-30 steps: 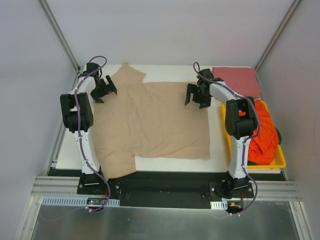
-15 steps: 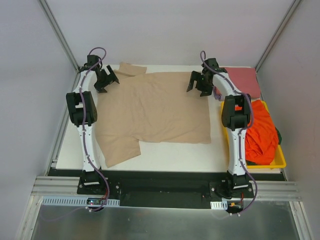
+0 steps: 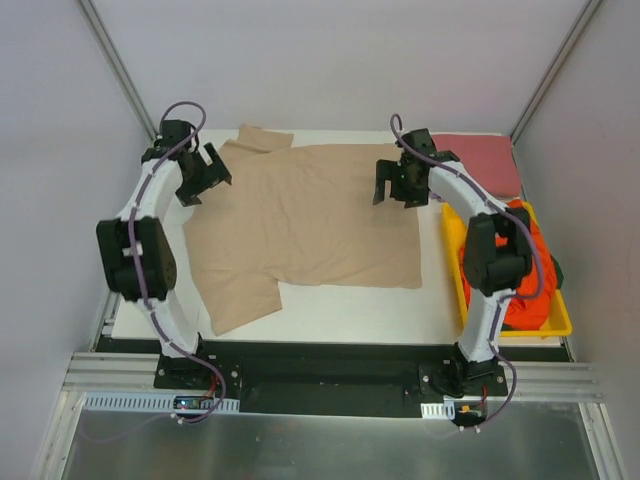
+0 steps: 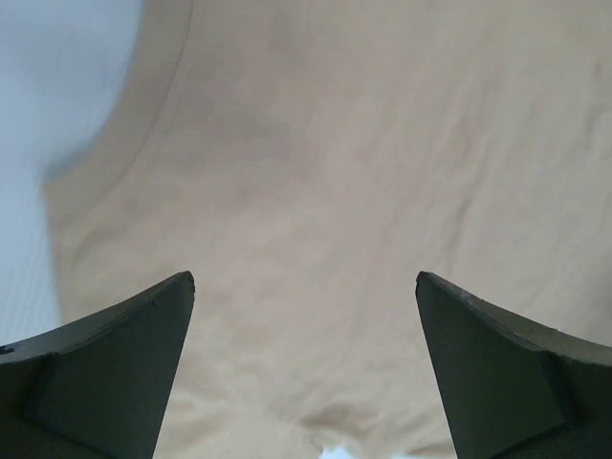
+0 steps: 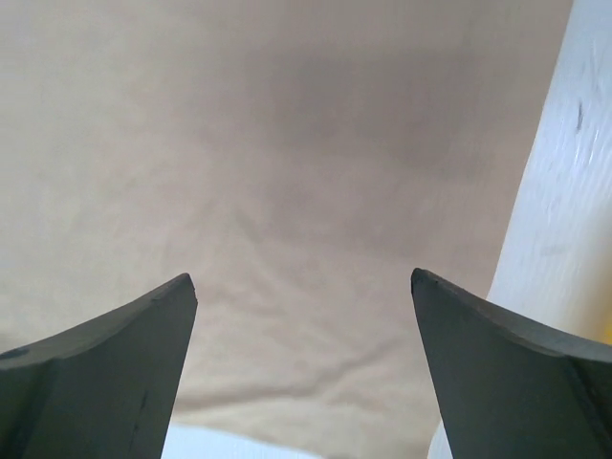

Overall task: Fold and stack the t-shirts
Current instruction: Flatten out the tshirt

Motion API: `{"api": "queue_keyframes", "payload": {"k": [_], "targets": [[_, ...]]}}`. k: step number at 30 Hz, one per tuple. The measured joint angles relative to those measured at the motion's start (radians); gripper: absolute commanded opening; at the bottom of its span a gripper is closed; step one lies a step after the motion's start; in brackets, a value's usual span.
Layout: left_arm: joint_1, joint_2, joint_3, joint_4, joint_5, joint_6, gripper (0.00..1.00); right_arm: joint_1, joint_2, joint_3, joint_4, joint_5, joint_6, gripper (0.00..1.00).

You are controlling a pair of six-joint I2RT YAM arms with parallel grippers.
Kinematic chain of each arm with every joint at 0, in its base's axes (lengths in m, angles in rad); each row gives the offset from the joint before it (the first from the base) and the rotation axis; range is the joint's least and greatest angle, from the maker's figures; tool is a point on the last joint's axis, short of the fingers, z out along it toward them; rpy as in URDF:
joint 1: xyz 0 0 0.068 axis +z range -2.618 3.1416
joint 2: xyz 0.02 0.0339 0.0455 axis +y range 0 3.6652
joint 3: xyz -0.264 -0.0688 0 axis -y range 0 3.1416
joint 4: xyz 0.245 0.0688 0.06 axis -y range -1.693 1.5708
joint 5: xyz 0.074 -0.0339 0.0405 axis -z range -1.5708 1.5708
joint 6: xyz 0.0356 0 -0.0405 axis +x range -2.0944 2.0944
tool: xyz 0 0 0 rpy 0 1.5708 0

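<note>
The left gripper (image 4: 304, 279) is released: its wrist camera shows the jaws spread wide with nothing between them, only tan shirt (image 4: 363, 143) beneath. That view also catches a curved seam and, at the left, the cloth's edge against a blurred pale surface. The right gripper (image 5: 301, 277) is likewise wide apart and empty, over the same tan cloth (image 5: 239, 143). Its camera shows the cloth's right edge and a strip of white table (image 5: 559, 220) beside it.

Only the overhead camera gives the layout. The left gripper (image 3: 200, 175) hangs at the shirt's far left edge, just beside the far sleeve; the right gripper (image 3: 395, 183) is over the far right corner. The tan shirt (image 3: 310, 220) lies spread flat across the middle of the table (image 3: 350, 310), one sleeve pointing away at the far left and one toward the arm bases at the near left. A pink-red shirt (image 3: 485, 160) lies folded flat in the far right corner. An orange shirt (image 3: 535, 265) is bunched in a yellow tray (image 3: 555, 325) along the right edge, partly hidden by the right arm.
</note>
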Motion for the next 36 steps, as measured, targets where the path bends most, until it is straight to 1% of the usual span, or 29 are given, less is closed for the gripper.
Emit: {"api": "queue_keyframes", "payload": {"k": [4,7,10,14,18,22,25,28,31,34,36], "targets": [[-0.073,-0.394,-0.312,0.012,-0.115,-0.06,0.99,0.071,-0.304,-0.273,0.095,0.046,0.018,0.96],[-0.154,-0.608,-0.51,0.012,-0.168,-0.135,0.98,0.092,-0.504,-0.472,0.161,0.066,0.045,0.96],[-0.275,-0.721,-0.686,0.0,-0.218,-0.213,0.98,0.089,-0.634,-0.641,0.186,0.089,0.074,0.96],[-0.432,-0.813,-0.866,-0.039,-0.233,-0.318,0.96,0.089,-0.712,-0.772,0.183,0.123,0.09,0.96],[-0.542,-0.925,-0.969,-0.131,-0.26,-0.448,0.93,0.088,-0.774,-0.809,0.174,0.135,0.087,0.96],[-0.609,-1.007,-1.009,-0.206,-0.276,-0.571,0.91,0.088,-0.803,-0.809,0.175,0.148,0.083,0.96],[-0.629,-1.072,-1.056,-0.248,-0.293,-0.654,0.89,0.087,-0.803,-0.811,0.175,0.159,0.079,0.96],[-0.632,-1.113,-1.122,-0.286,-0.316,-0.734,0.83,0.087,-0.802,-0.816,0.174,0.166,0.073,0.96],[-0.632,-1.113,-1.164,-0.309,-0.343,-0.802,0.73,0.087,-0.798,-0.816,0.174,0.169,0.066,0.96],[-0.632,-1.101,-1.169,-0.312,-0.377,-0.851,0.66,0.087,-0.789,-0.816,0.175,0.17,0.062,0.96],[-0.632,-1.084,-1.17,-0.303,-0.385,-0.874,0.59,0.087,-0.784,-0.818,0.174,0.171,0.06,0.96]]}}
